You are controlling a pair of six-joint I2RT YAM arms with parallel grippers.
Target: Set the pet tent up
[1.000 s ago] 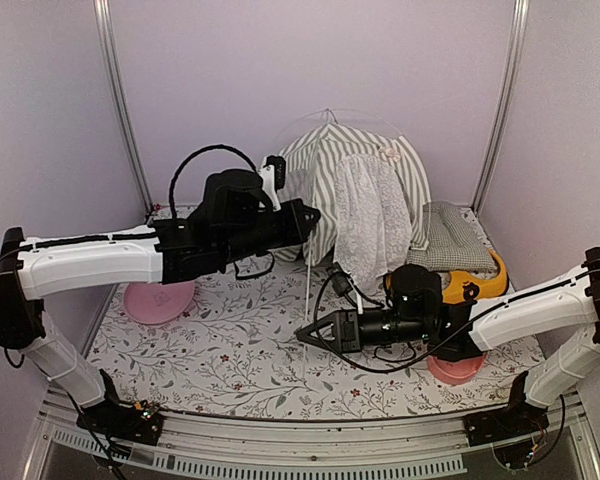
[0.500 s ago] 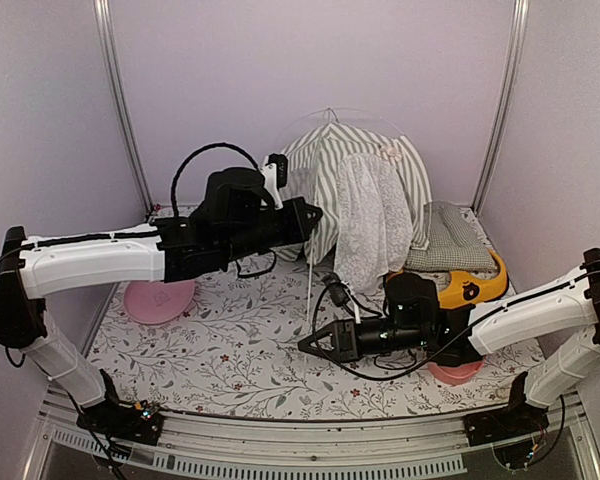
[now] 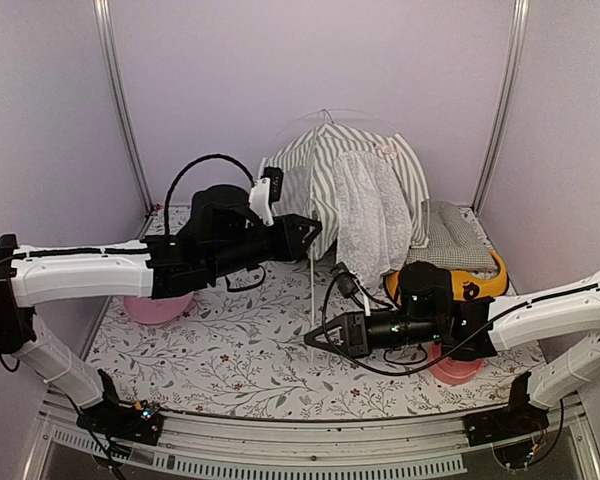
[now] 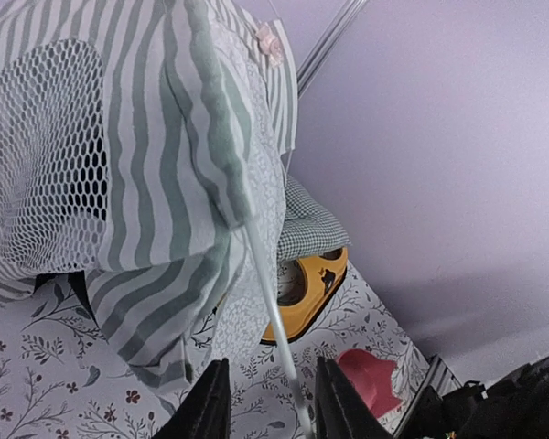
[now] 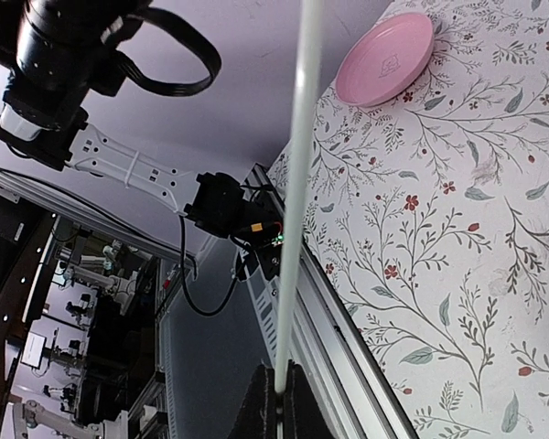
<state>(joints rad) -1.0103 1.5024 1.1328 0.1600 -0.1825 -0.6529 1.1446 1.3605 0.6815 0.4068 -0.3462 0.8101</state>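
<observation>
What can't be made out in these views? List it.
- Top external: pet tent, left base hidden behind the left arm.
- Top external: pink dish, mostly under the right arm.
- Right wrist: pole, lower tip buried inside the right end effector.
- Left wrist: left end effector, cut by the bottom edge.

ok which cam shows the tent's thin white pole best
Right wrist: the pole runs top to bottom of the frame into the shut right end effector. Left wrist shows it leaving the pet tent, inside the open left end effector. Top shows a thin line.
</observation>
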